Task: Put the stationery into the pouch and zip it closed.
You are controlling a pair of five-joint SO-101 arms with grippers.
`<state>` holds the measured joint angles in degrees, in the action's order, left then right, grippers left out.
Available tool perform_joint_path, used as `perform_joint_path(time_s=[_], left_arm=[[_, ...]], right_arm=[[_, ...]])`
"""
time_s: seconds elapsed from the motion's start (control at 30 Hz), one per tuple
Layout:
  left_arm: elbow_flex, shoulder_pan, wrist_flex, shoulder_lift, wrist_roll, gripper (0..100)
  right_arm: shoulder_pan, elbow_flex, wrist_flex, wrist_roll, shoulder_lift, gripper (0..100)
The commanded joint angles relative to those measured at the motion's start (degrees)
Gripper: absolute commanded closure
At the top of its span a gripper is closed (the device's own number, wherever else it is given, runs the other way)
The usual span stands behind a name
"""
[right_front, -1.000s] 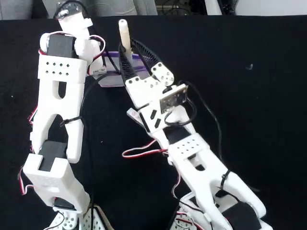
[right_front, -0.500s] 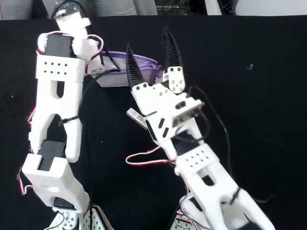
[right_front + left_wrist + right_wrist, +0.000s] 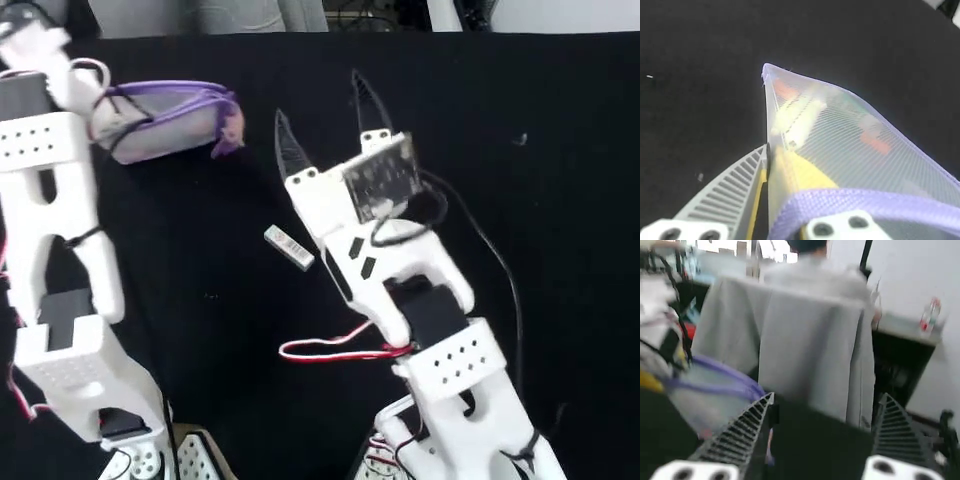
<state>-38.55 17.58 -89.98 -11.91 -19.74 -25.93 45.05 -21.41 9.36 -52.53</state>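
You are gripping the pouch (image 3: 165,120) in the upper left of the high view, the left gripper (image 3: 769,152) clamped on its purple-edged rim. Yellow and red shapes are showing through the mesh. The right gripper (image 3: 320,98) is standing wide open and empty at the frame's centre, tips pointing toward the top edge. A small white piece (image 3: 289,247) is lying on the black table (image 3: 540,150) just left of that arm, well apart from the pouch.

The mouth appears to be gaping, so tilting the pouch is risking a spill. If you are zipping now, you are likely shutting that white piece out. Pulling the zip against a one-sided hold is also likely to drag the fabric out of the clamp.
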Motion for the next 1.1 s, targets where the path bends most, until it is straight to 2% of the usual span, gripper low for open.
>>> perform_joint_path(time_s=[0.0,0.13,0.43,0.7,0.9,1.07], left_arm=[[-0.92,3.21,1.93,1.05,0.35,97],[-0.92,3.56,1.93,1.49,0.35,97],[-1.01,3.56,1.93,1.23,0.44,97],[-1.01,3.56,1.93,1.14,0.44,97],[-1.01,3.56,1.93,1.14,0.35,97],[-1.01,3.56,1.93,1.14,0.35,97]], right_arm=[[1.14,-3.82,-6.77,0.62,-1.80,78.5],[1.05,-2.51,-12.31,0.18,-1.80,86.4],[0.79,6.02,-13.19,0.62,5.05,75.0],[-2.02,0.92,-13.27,0.62,24.57,74.9],[-6.59,-2.68,-13.27,0.62,34.86,74.8],[-6.95,-6.29,-13.36,0.88,41.98,74.8]])
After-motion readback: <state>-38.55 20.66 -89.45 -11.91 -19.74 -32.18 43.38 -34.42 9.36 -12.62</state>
